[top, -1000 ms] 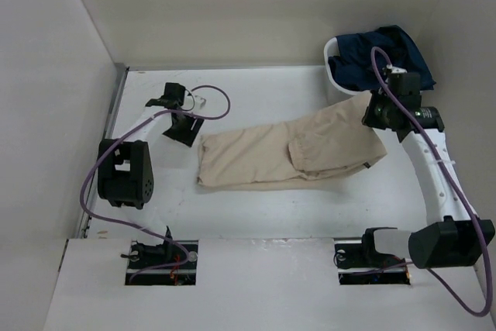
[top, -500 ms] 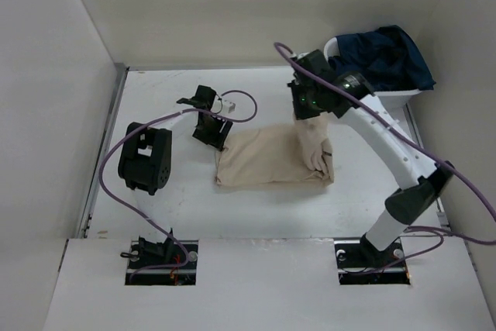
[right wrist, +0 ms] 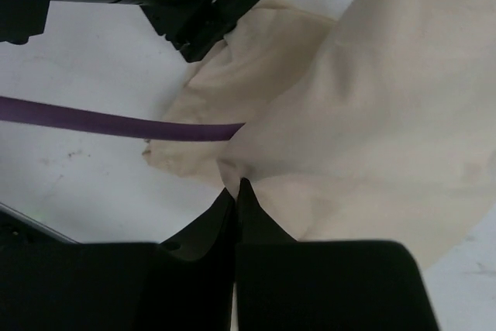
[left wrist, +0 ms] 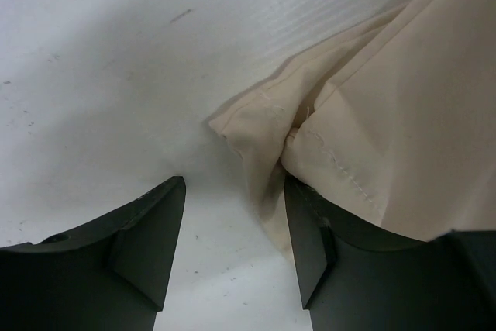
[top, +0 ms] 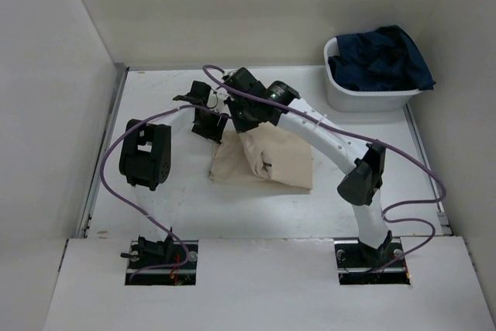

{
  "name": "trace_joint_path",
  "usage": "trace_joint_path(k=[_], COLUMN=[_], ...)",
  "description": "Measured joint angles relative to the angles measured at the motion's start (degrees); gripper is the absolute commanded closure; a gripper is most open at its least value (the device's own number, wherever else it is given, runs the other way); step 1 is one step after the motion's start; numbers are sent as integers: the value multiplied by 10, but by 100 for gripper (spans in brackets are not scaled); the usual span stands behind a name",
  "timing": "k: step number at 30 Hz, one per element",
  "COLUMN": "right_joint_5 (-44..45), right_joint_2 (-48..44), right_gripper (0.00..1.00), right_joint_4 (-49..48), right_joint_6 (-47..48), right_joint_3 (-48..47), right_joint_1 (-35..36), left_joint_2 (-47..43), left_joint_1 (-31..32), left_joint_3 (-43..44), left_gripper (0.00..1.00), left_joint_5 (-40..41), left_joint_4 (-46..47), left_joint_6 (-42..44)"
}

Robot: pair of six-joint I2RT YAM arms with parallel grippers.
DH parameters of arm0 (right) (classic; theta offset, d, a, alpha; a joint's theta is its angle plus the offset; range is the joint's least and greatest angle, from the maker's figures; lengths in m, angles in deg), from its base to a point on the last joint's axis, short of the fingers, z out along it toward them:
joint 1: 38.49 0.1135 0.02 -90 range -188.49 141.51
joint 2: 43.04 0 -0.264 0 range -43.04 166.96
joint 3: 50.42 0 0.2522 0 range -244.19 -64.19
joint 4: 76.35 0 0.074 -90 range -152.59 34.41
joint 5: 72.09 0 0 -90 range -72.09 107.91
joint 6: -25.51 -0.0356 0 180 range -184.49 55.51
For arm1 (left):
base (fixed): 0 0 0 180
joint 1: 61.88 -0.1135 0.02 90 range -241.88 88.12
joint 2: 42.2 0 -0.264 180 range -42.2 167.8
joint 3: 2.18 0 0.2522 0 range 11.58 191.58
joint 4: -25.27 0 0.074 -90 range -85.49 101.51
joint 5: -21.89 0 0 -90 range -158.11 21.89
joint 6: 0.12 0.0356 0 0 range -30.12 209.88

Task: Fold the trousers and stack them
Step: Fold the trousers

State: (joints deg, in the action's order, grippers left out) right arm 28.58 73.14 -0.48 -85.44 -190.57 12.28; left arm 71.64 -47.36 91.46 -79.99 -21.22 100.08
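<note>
The beige trousers (top: 271,162) lie folded over in the middle of the table. My right gripper (top: 242,118) is shut on an edge of the trousers (right wrist: 372,106) and holds it over their left end. My left gripper (top: 208,125) is open at the left corner of the trousers (left wrist: 372,137). Its right finger (left wrist: 310,246) is over the cloth and its left finger (left wrist: 147,230) rests on bare table.
A white tub (top: 372,97) at the back right holds dark blue clothes (top: 384,56). White walls stand on the left, at the back and on the right. A purple cable (right wrist: 116,122) crosses the right wrist view.
My right gripper has carried the trouser end from the far right across to the left, folding the trousers in half. My left gripper moved slightly right to the trousers' left corner.
</note>
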Motion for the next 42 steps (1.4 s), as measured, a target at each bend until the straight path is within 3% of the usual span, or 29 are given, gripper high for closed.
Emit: trace_joint_path(k=[4,7,9,13,22,25,30,35,38,42], right_joint_5=[-11,-17,-26,-73,-163,-147,-73,-41,-54,-82], right_joint_2=[30,54,64,61,-65,-158,-331,-415,-424,-429], right_gripper=[91,77,63,54,51,41,30,23,22,32], right_joint_4=[-45,-87,-112,-192,-382,-421,-438,-430,-436,-480], right_joint_6=[-14,-28,-35,-29,-38,-59,-129,-205,-236,-266], right_joint_3=[3,6,11,58,275,365,572,780,865,919], right_joint_1=[10,14,15,17,15,-16,-116,-170,-169,-172], left_joint_2=[3,6,7,7,-38,-77,-142,-147,-147,-141], left_joint_1=[-10,-19,-27,-54,-157,-166,-124,-57,-47,-49], left_joint_3=[2,5,9,10,23,33,41,47,2,-74], left_gripper=[47,46,45,43,43,41,38,44,45,46], left_joint_5=[-8,-11,-11,-6,76,87,59,23,4,-18], left_joint_4=[10,13,14,12,-20,-22,-22,-62,-90,-113], left_joint_6=[-2,-3,-5,-11,-3,12,34,35,35,28])
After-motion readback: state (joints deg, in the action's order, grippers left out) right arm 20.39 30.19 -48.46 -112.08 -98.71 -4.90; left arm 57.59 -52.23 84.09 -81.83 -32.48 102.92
